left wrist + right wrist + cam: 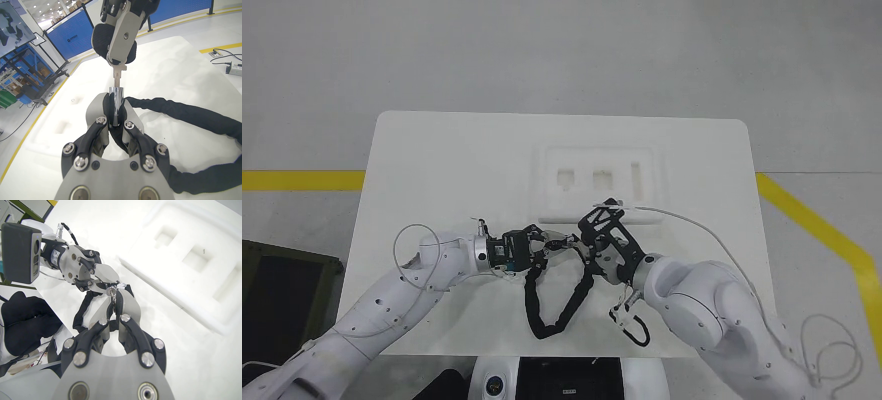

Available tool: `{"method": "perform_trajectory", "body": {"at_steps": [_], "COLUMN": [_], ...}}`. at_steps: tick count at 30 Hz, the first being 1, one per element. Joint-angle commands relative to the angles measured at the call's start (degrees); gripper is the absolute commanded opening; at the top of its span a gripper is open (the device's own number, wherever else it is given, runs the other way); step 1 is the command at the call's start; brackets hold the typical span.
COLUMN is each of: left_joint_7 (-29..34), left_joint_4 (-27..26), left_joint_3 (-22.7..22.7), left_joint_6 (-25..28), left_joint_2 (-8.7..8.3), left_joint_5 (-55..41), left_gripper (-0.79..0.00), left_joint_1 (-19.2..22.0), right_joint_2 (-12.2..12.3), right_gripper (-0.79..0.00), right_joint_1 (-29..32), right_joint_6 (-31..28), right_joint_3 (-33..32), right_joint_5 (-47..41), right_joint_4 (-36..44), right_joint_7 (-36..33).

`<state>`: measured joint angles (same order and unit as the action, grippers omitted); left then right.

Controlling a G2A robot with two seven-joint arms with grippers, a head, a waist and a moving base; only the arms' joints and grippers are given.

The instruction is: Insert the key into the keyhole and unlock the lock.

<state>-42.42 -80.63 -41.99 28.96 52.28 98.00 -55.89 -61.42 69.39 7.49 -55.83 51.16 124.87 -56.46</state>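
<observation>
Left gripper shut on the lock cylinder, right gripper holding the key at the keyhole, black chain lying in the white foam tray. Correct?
Not quite. In the top view the black chain lies on the table, on the robot's side of the white foam tray, not in it. The rest holds: left gripper shut on the lock cylinder, right gripper holding the key at the keyhole.

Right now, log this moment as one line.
left gripper: shut on lock | right gripper: shut on key | key tip in keyhole, blade mostly out
</observation>
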Motion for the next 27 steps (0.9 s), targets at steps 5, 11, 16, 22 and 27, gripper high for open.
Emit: {"method": "perform_trajectory", "body": {"at_steps": [5, 11, 16, 22, 27], "left_joint_7": [0.00, 0.00, 0.00, 0.00, 1.22], "left_joint_4": [0.00, 0.00, 0.00, 0.00, -0.48], "left_joint_3": [0.00, 0.00, 0.00, 0.00, -0.21], "left_joint_6": [0.00, 0.00, 0.00, 0.00, -0.03], "left_joint_2": [0.00, 0.00, 0.00, 0.00, 0.06], "left_joint_5": [0.00, 0.00, 0.00, 0.00, -0.69], "left_gripper": [-0.785, -0.785, -0.785, -0.785, -0.785], "left_joint_1": [0.00, 0.00, 0.00, 0.00, -0.53], "right_joint_2": [-0.36, -0.57, -0.53, 0.36, 1.25], "right_gripper": [-0.468, 0.000, 0.000, 0.000, 0.000], "right_joint_1": [-0.56, -0.56, 0.10, 1.42, 3.61], "right_joint_6": [0.30, -0.04, -1.59, -11.21, -20.54], "right_joint_3": [0.34, -0.08, -1.62, -5.42, -9.32], "right_joint_5": [-0.33, -1.59, -3.10, -1.73, -2.03], "right_joint_4": [-0.59, -0.22, 0.62, 0.68, -0.36], "right_joint_7": [-0.29, -0.65, 0.40, 1.82, 4.54]}}
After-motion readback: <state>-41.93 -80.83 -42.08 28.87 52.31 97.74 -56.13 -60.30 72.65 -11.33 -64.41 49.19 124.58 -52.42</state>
